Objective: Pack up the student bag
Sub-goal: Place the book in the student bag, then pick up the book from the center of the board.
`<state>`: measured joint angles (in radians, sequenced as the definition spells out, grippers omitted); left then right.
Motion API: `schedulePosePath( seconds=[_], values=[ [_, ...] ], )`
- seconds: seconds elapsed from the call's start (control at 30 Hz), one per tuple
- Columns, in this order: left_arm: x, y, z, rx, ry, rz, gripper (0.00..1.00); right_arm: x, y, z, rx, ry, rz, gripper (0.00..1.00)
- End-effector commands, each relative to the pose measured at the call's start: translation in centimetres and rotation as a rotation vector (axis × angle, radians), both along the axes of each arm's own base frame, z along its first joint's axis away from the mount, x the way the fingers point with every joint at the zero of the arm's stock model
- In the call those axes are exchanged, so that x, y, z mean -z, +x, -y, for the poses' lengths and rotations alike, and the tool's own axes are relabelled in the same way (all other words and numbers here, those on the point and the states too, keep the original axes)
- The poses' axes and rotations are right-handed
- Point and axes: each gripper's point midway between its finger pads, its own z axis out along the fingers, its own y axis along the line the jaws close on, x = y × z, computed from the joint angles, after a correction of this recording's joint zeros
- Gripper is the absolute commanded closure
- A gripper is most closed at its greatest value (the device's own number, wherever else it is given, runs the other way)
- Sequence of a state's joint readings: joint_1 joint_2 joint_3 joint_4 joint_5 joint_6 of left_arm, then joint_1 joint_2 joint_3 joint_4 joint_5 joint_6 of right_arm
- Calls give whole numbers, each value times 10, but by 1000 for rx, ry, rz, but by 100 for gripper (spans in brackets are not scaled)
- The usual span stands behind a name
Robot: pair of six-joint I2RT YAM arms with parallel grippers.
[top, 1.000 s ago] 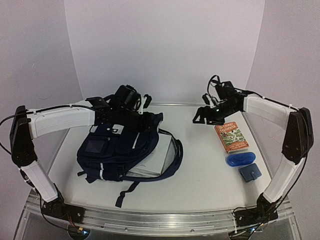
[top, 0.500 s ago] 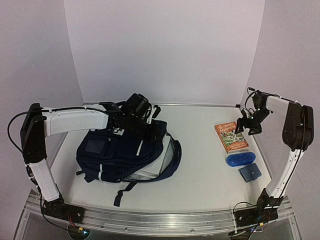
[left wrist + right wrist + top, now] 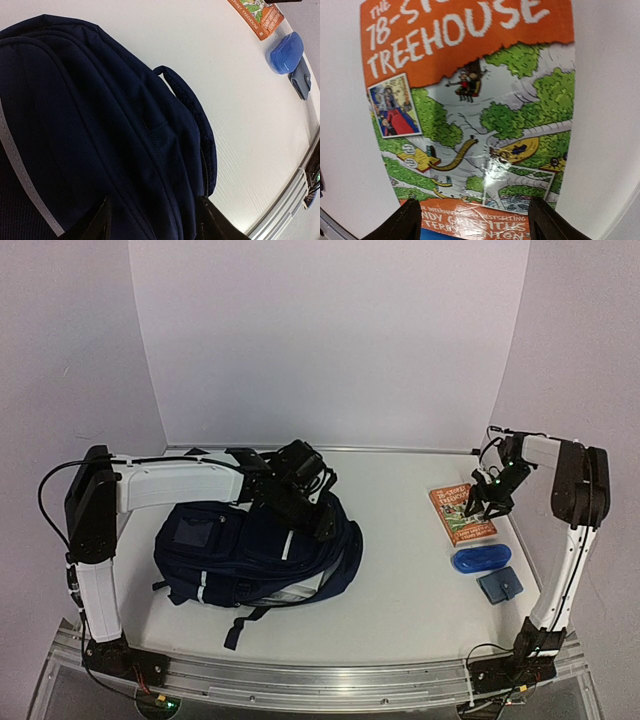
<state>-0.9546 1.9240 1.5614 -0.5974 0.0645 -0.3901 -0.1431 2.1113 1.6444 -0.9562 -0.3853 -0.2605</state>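
Count: 1 student bag point(image 3: 240, 550), 1 paperback point(image 3: 462, 515), 1 blue oval case point(image 3: 482, 559), 1 small dark-blue pouch point(image 3: 499, 584), 1 flat white item point(image 3: 300, 586) inside the open bag. All of it is on the white table point(image 3: 410, 600).

Writing: the paperback cover has an orange band reading "THE 78-ST…" (cut off at the frame edge), then "TREEHOUSE". Below that is a cartoon tree drawing. The bottom orange strip reads "…GRIFFITHS" and "TERRY …", partly covered. No readable label on the bag, case or pouch.

Bag: navy fabric, lying flat left of table centre, top end toward the far right. There are two pale vertical stripes on the front, and one stripe point(image 3: 20, 170) shows close up in the left wrist view. It has a square front pocket point(image 3: 190, 536). A zipper line point(image 3: 155, 145) runs along the top ridge. The zippered edge of the opening curves out on the right side and a thin strap point(image 3: 238, 628) trails toward the near edge.

Left gripper point(image 3: 322, 520): over the bag's top right corner, fingers point(image 3: 102, 225) spread, straddling the fabric ridge. No pinch is visible, so it reads as released.

Right gripper point(image 3: 478, 506): low over the paperback, fingers point(image 3: 412, 220) wide apart either side of the cover's lower end, grasping nothing.

The case sits just nearer than the paperback, and the pouch is nearer again.
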Motion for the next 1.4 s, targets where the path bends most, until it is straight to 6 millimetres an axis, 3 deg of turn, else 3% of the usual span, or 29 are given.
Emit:
schedulePosePath(
  seconds=[0.0,0.1,0.17,0.37,0.5,0.63,0.83,1.0,1.23,1.37],
  values=[
    [-37,15,11,3,-52,76,39,0,0,-23,10,129,-38,31],
    [-49,22,21,14,-80,97,37,-3,-2,-32,22,170,-47,29],
    [-55,27,28,17,-96,108,37,-16,1,-31,27,162,-15,26],
    [-63,32,41,22,-143,120,27,-56,22,9,-9,-81,126,15],
    [-67,34,44,23,-164,131,17,-54,25,41,9,-173,122,9],
    [-69,36,52,29,-197,135,10,-30,20,56,34,-155,54,6],
    [-63,47,73,35,-237,122,10,0,12,30,29,4,-42,12],
    [-56,53,87,39,-293,88,10,4,10,10,20,108,-62,18],
    [-35,68,104,35,-308,73,12,-4,-4,-48,-67,210,-81,26],
    [-25,86,115,17,-323,70,12,7,-12,-81,-120,195,-81,31]
  ],
)
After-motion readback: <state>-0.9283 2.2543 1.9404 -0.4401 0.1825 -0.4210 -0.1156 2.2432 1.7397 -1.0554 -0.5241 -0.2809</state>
